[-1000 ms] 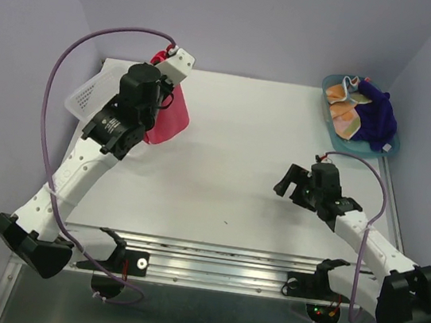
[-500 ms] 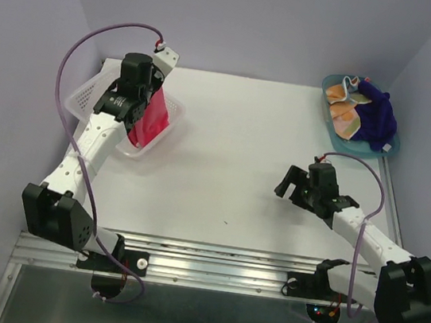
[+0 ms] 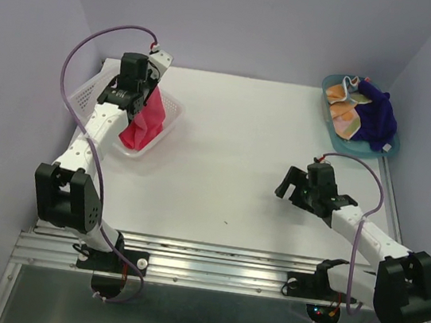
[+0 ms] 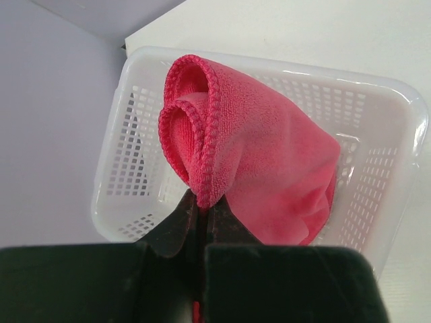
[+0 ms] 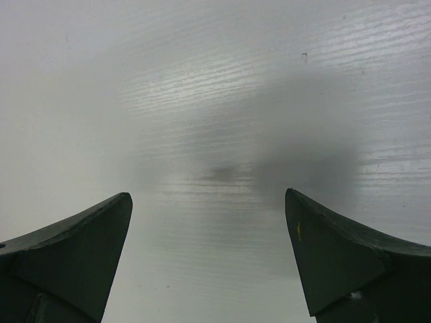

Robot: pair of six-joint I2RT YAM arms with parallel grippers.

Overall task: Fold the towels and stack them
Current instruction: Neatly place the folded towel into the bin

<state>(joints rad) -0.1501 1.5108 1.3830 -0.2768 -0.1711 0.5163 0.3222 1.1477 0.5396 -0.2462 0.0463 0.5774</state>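
My left gripper (image 3: 138,101) is shut on the folded edge of the bright pink-red towel (image 3: 143,125) and holds it hanging into the white perforated basket (image 3: 87,95) at the far left. In the left wrist view the gripper (image 4: 200,204) pinches the towel (image 4: 262,161) over the basket (image 4: 384,155). The orange polka-dot towel (image 3: 344,114) and the dark purple-blue towel (image 3: 376,118) lie bunched on the teal tray (image 3: 331,85) at the far right. My right gripper (image 3: 287,185) is open and empty, low over the bare table; the right wrist view (image 5: 209,222) shows only table between its fingers.
Purple walls close in the table (image 3: 233,148) on the left, back and right. A metal rail (image 3: 216,268) runs along the near edge by the arm bases.
My left gripper has carried the pink-red towel leftward and down from the air beside the basket into the basket. The right arm has barely moved.
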